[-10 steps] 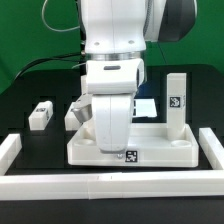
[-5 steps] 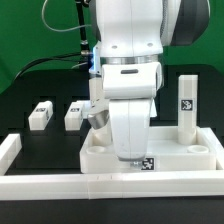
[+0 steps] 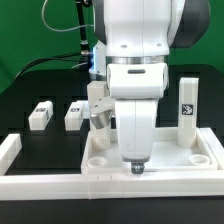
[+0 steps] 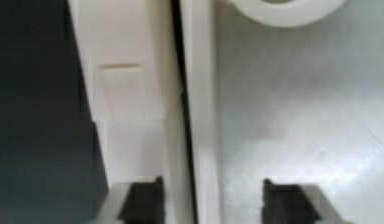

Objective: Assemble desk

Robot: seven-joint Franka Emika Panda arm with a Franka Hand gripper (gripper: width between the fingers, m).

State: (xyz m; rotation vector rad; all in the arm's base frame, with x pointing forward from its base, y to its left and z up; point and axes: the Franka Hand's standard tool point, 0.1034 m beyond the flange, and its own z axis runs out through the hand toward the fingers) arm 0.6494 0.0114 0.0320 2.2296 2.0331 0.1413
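Observation:
The white tray-like tabletop (image 3: 200, 158) lies against the front border bar. My gripper (image 3: 137, 168) reaches down onto its front rim. In the wrist view my gripper (image 4: 217, 203) straddles that rim (image 4: 189, 110): both dark fingertips (image 4: 150, 200) stand apart, with a gap on the inner side, but it is still closed on the rim. A round corner socket (image 4: 287, 8) shows on the tray floor. One tagged leg (image 3: 187, 106) stands upright at the tabletop's far right corner. Another leg (image 3: 96, 108) stands at its far left, partly hidden behind my hand. Two loose legs (image 3: 41, 115) (image 3: 75, 115) lie on the black table.
Long white border bars run along the front (image 3: 60, 188) and the exterior view's left (image 3: 8, 150). The front bar (image 4: 121, 100) lies right beside the tabletop's rim. Black cables hang at the back in front of a green backdrop.
The tabletop, with its upright legs, has slid toward the exterior view's right and up to the front bar with my gripper on its rim. The jaws are only now starting to part.

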